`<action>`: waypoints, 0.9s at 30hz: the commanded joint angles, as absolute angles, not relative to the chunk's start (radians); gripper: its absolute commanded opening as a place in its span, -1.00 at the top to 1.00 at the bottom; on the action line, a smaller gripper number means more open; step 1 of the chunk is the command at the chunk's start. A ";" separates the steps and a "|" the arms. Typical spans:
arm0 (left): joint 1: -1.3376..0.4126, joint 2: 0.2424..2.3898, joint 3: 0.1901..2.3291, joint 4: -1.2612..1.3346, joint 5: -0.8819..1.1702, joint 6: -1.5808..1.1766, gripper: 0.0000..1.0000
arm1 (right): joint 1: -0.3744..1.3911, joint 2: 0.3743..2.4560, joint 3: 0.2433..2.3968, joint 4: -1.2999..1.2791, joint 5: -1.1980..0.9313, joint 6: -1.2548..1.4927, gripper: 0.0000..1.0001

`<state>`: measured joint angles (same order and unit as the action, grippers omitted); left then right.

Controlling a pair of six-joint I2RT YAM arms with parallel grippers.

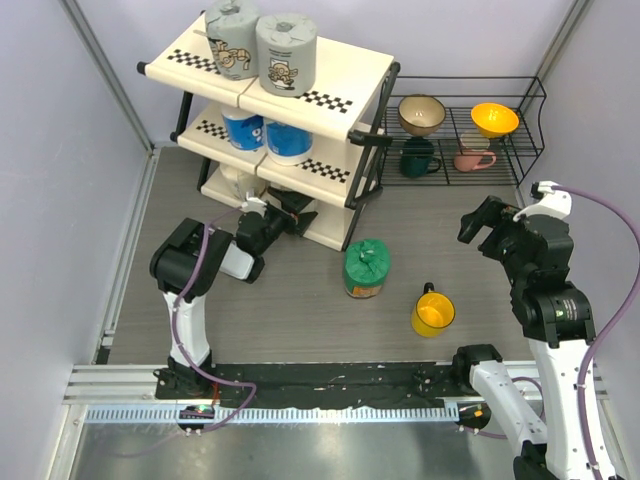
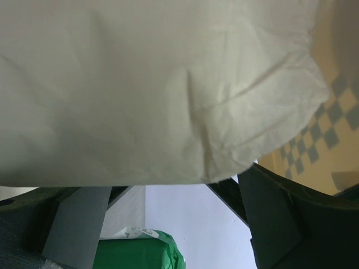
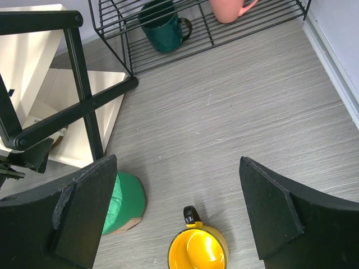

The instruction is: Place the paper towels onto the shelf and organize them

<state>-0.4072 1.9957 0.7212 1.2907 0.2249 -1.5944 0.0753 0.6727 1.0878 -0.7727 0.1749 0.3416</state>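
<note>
The shelf (image 1: pixel 340 80) stands at the back left. Two grey rolls (image 1: pixel 287 52) sit on its top tier and two blue-and-white rolls (image 1: pixel 288 140) on the middle tier. One cream roll (image 1: pixel 235 182) shows on the bottom tier. My left gripper (image 1: pixel 283 212) reaches under the middle tier. In the left wrist view it (image 2: pixel 168 190) is open at a second cream roll (image 2: pixel 157 95), which fills the frame beside a checkered strip (image 2: pixel 331 129). The green roll (image 1: pixel 366 268) stands on the table. My right gripper (image 1: pixel 490 235) hangs open and empty above the table.
A yellow mug (image 1: pixel 433 313) stands right of the green roll; both show below my right gripper (image 3: pixel 176 168), the mug (image 3: pixel 197 252) and the green roll (image 3: pixel 126 202). A black wire rack (image 1: pixel 500 150) with bowls and mugs stands at the back right.
</note>
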 commanded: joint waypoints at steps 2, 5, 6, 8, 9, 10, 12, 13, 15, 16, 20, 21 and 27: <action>-0.387 2.022 0.745 1.445 0.193 -1.612 -0.91 | 0.077 0.683 1.097 -0.747 0.184 0.325 -0.91; -0.373 2.029 0.759 1.439 0.193 -1.611 -0.91 | 0.075 0.684 1.100 -0.746 0.186 0.325 -0.91; -0.368 2.032 0.764 1.437 0.193 -1.612 -0.91 | 0.077 0.684 1.098 -0.747 0.186 0.325 -0.91; -0.356 2.040 0.772 1.433 0.196 -1.615 -0.90 | 0.077 0.686 1.101 -0.747 0.186 0.325 -0.91; -0.353 2.043 0.773 1.433 0.198 -1.617 -0.91 | 0.077 0.686 1.101 -0.746 0.184 0.325 -0.91; -0.347 2.045 0.778 1.434 0.199 -1.621 -0.90 | 0.077 0.686 1.098 -0.747 0.184 0.325 -0.91; -0.344 2.049 0.781 1.436 0.199 -1.624 -0.91 | 0.077 0.686 1.095 -0.747 0.183 0.325 -0.91; -0.339 2.049 0.785 1.436 0.202 -1.623 -0.91 | 0.077 0.684 1.097 -0.747 0.184 0.325 -0.91; -0.334 2.054 0.795 1.433 0.204 -1.623 -0.91 | 0.075 0.684 1.094 -0.747 0.184 0.328 -0.91; -0.333 2.056 0.798 1.431 0.207 -1.624 -0.90 | 0.075 0.684 1.094 -0.747 0.183 0.327 -0.91; -0.322 2.060 0.810 1.428 0.210 -1.626 -0.91 | 0.077 0.680 1.092 -0.744 0.183 0.328 -0.91; -0.319 2.062 0.814 1.425 0.213 -1.626 -0.90 | 0.075 0.681 1.092 -0.747 0.184 0.328 -0.91; -0.313 2.062 0.815 1.422 0.219 -1.626 -0.91 | 0.075 0.683 1.094 -0.747 0.183 0.328 -0.91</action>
